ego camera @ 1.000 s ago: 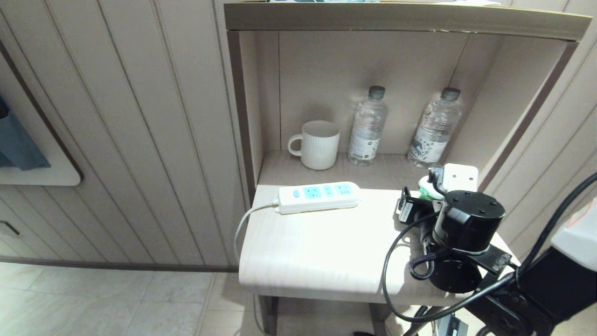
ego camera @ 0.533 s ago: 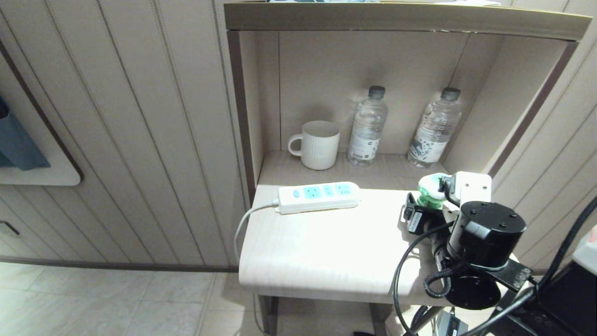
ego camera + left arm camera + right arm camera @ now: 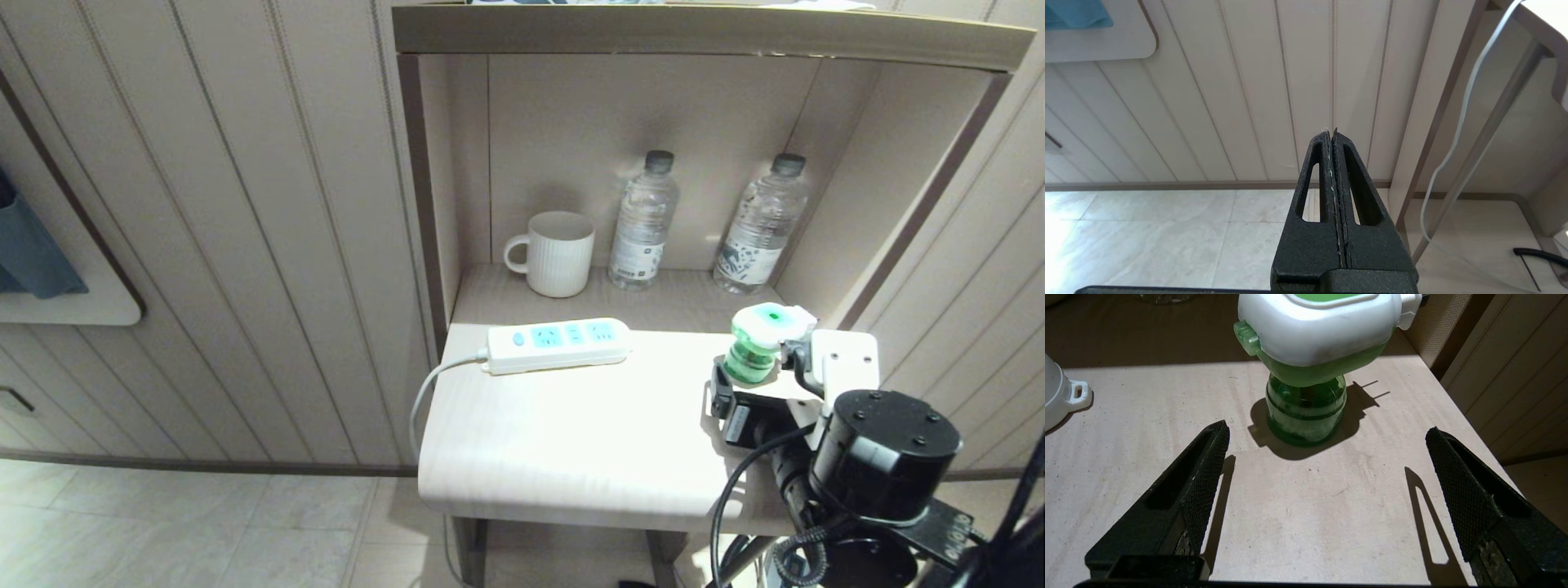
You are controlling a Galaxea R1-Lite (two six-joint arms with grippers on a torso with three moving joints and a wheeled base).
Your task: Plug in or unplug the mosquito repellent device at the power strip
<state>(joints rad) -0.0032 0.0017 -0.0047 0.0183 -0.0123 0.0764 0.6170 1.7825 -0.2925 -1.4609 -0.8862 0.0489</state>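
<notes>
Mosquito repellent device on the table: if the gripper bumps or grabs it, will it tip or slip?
The mosquito repellent device probably tips easily: its wide white head overhangs a narrower green bottle base. It looks like light plastic, so a nudge would likely slide or topple it. The rounded, smooth head may slip between the fingers of the open right gripper; the ribbed bottle seems the surer grip.

Glossy translucent plastic mosquito repellent device (image 3: 1306, 367)
</notes>
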